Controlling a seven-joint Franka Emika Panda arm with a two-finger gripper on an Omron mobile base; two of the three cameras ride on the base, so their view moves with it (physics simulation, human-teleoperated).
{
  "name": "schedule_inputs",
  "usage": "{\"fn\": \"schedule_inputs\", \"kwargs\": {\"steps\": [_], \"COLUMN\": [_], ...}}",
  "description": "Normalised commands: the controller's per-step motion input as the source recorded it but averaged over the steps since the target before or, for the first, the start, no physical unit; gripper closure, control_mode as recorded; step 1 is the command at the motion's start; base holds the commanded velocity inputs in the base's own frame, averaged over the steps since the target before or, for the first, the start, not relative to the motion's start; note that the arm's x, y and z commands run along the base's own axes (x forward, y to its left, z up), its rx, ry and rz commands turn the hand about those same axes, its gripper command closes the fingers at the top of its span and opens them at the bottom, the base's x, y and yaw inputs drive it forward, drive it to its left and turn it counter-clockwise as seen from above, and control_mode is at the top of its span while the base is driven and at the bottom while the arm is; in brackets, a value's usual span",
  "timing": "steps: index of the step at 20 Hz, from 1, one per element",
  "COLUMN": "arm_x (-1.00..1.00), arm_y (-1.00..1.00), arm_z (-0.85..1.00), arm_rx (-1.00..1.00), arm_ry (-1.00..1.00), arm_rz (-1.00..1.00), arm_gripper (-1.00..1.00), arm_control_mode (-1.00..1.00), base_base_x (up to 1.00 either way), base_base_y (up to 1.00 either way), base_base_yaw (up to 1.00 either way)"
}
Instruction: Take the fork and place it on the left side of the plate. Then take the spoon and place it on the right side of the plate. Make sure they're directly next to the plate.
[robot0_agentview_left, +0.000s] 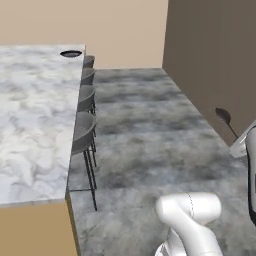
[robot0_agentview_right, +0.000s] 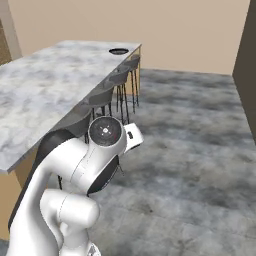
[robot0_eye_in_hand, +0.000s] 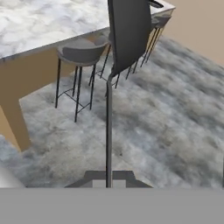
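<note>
My gripper (robot0_eye_in_hand: 108, 179) is shut on the spoon (robot0_eye_in_hand: 127, 39), a dark-grey utensil. Its thin handle rises from between the fingertips and its bowl looms large at the top of the hand view. From the left base view the spoon (robot0_agentview_left: 223, 115) sticks up from the gripper (robot0_agentview_left: 236, 140) at the far right, over the floor and in front of the dark wall. The plate (robot0_agentview_left: 70, 53), small and round with a black rim, lies at the far corner of the marble counter (robot0_agentview_left: 30, 115); the plate (robot0_agentview_right: 119, 51) is also seen from the right. The fork is too small to make out.
Several grey bar stools (robot0_agentview_left: 83, 131) line the counter's floor side, also seen as stools (robot0_agentview_right: 104, 95) and stools (robot0_eye_in_hand: 81, 53). A wide stretch of grey mottled floor (robot0_agentview_left: 150, 135) separates me from the counter. A dark wall (robot0_agentview_left: 215, 55) stands at the right.
</note>
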Motion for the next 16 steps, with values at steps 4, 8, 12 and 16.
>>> {"fn": "schedule_inputs", "kwargs": {"steps": [4, 8, 12, 16], "arm_x": [0.00, 0.00, 0.00, 0.00], "arm_y": [0.00, 0.00, 0.00, 0.00], "arm_z": [0.00, 0.00, 0.00, 0.00], "arm_rx": [0.00, 0.00, 0.00, 0.00], "arm_ry": [0.00, 0.00, 0.00, 0.00], "arm_rz": [0.00, 0.00, 0.00, 0.00], "arm_gripper": [1.00, 1.00, 1.00, 1.00], "arm_control_mode": [1.00, 1.00, 1.00, 1.00], "base_base_x": [0.71, 0.80, 0.81, 0.83], "base_base_y": [-0.57, -0.50, -0.57, -0.61], "base_base_yaw": [0.34, 0.36, 0.33, 0.30]}}
